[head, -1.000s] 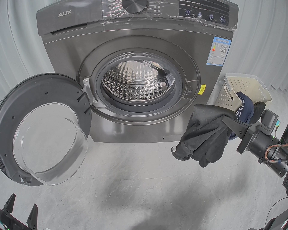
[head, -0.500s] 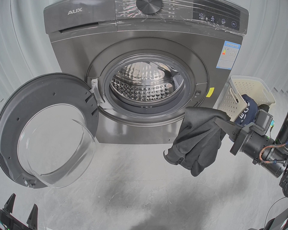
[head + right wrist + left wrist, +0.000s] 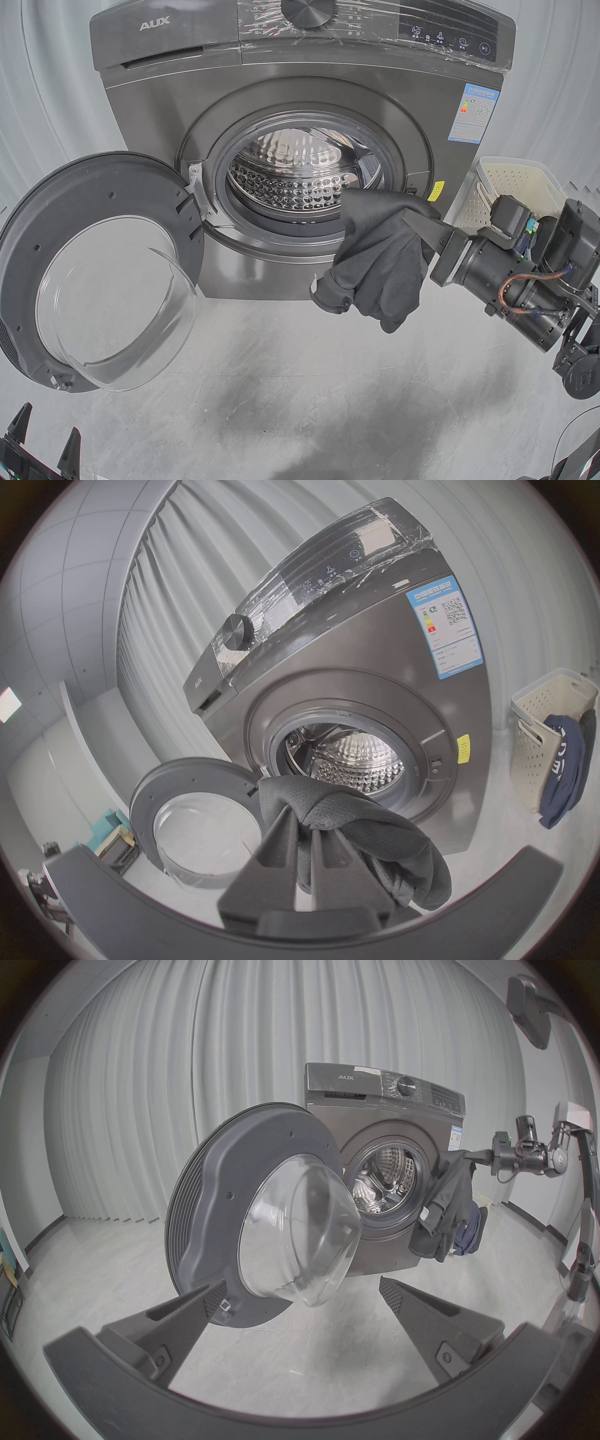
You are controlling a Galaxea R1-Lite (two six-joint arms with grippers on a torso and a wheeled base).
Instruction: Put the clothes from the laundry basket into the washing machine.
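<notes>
A dark grey garment (image 3: pixel 375 256) hangs from my right gripper (image 3: pixel 415 222), which is shut on it just in front of the right side of the washing machine's (image 3: pixel 300 81) round opening. The steel drum (image 3: pixel 294 172) looks bare inside. The same garment (image 3: pixel 356 830) drapes over the shut fingers (image 3: pixel 281 855) in the right wrist view. A cream laundry basket (image 3: pixel 519 184) stands to the right of the machine, and a navy garment (image 3: pixel 562 761) hangs over its rim. My left gripper (image 3: pixel 300 1316) is open, low at the near left, facing the door (image 3: pixel 250 1210).
The machine's round door (image 3: pixel 94 269) stands swung wide open to the left, taking up the left floor area. Grey floor (image 3: pixel 281 387) lies bare in front of the machine. A pleated curtain (image 3: pixel 156 1085) lines the wall behind.
My right arm has carried the grey garment leftward from beside the basket to the drum opening. The head camera shifted slightly. The left gripper stayed put.
</notes>
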